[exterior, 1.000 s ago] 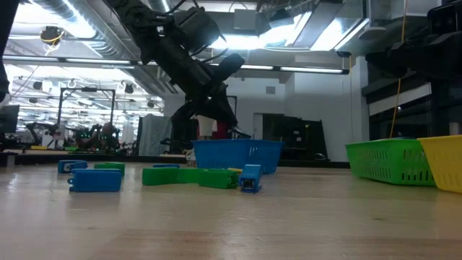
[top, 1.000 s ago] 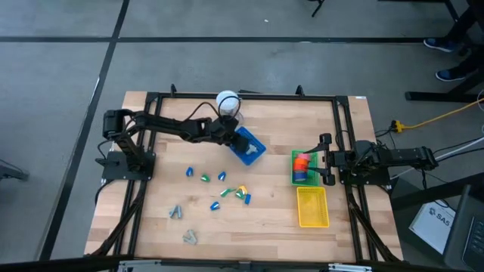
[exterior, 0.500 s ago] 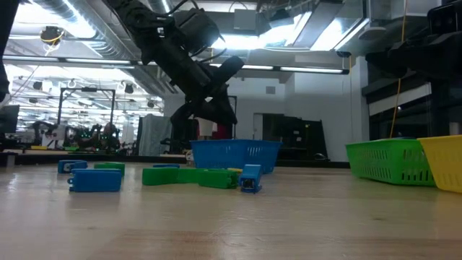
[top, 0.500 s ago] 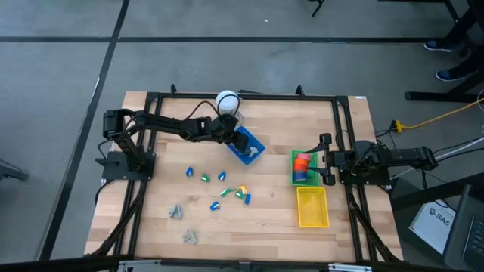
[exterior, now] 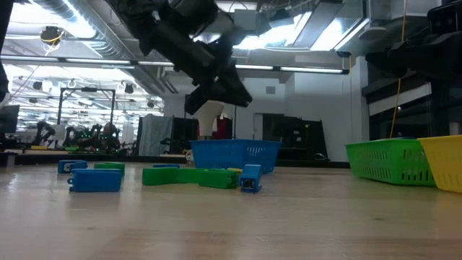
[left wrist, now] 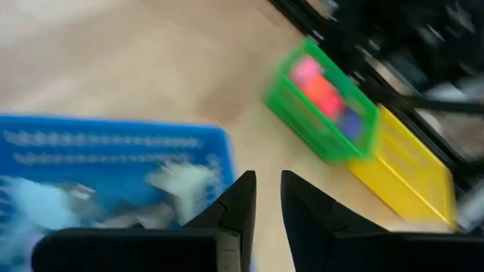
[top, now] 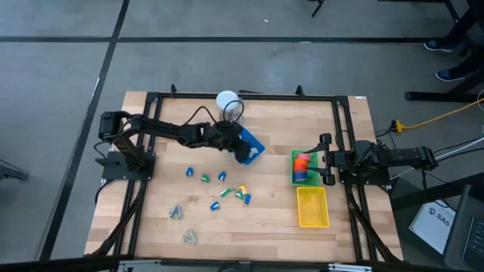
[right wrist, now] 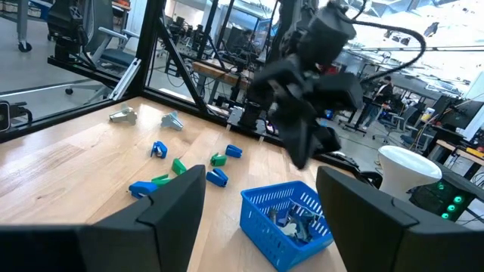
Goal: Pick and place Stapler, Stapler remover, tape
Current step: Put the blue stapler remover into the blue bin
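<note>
My left gripper hovers over the blue basket, fingers a narrow gap apart and holding nothing. Grey metal staple removers lie inside that basket. Two more grey claws lie on the table near its near-left corner. Slim green, blue and yellow staplers lie scattered mid-table. Orange, red and pink tape pieces sit in the green basket. My right gripper waits open beside the green basket.
A yellow basket stands just nearer than the green one. A white round object sits at the table's far edge behind the blue basket. A black frame runs around the tabletop. Bare wood lies between the staplers and the right-hand baskets.
My left gripper has risen from beside the blue basket's far-left side and swung toward the near-right, now standing over the basket and tipped more level. The basket and the pieces on the table have stayed in place.
</note>
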Robot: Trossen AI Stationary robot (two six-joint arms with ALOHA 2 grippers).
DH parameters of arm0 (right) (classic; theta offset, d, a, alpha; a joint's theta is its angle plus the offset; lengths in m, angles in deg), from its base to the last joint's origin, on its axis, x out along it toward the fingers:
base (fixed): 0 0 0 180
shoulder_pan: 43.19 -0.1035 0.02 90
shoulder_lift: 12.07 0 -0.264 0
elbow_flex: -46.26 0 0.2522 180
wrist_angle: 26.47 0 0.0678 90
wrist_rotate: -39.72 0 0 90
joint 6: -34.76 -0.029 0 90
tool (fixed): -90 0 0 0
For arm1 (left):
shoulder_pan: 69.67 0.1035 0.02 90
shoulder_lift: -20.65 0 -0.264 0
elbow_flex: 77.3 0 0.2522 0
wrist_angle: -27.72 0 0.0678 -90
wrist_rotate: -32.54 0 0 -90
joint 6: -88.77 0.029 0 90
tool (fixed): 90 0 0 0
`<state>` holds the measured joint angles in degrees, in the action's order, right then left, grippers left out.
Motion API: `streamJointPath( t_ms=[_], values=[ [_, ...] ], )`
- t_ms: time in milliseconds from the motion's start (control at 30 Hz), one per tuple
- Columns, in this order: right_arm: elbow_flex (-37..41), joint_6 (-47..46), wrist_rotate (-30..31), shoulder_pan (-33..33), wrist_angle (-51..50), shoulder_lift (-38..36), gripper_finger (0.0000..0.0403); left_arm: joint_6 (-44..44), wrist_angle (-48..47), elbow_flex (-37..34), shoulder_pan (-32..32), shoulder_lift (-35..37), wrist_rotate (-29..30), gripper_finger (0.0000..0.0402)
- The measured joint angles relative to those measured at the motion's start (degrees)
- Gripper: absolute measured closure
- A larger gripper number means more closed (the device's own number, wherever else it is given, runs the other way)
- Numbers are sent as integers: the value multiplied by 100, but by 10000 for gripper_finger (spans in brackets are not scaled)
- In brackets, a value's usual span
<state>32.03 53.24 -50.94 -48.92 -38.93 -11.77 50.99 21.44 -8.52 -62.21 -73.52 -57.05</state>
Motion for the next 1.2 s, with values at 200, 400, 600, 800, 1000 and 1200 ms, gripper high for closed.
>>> streamJointPath(
  t_ms=[200,400,600,800,1000,1200],
  values=[
    [-1,0,0,1,0,1,143,2,-341,0,-453,181,-306,350],
    [0,0,0,0,0,1,143,173,-996,0,-1011,371,-299,354],
    [0,-1,0,1,0,0,143,-203,-1663,0,-1581,481,-784,355],
    [0,-1,0,0,0,0,143,-1485,-2518,0,-2112,514,-1264,355],
    [-1,0,0,1,-1,1,143,-3216,-3390,0,-2588,514,-1902,355],
    [-1,0,0,-1,-2,1,143,-4252,-4216,0,-3009,514,-2469,355]
  ],
)
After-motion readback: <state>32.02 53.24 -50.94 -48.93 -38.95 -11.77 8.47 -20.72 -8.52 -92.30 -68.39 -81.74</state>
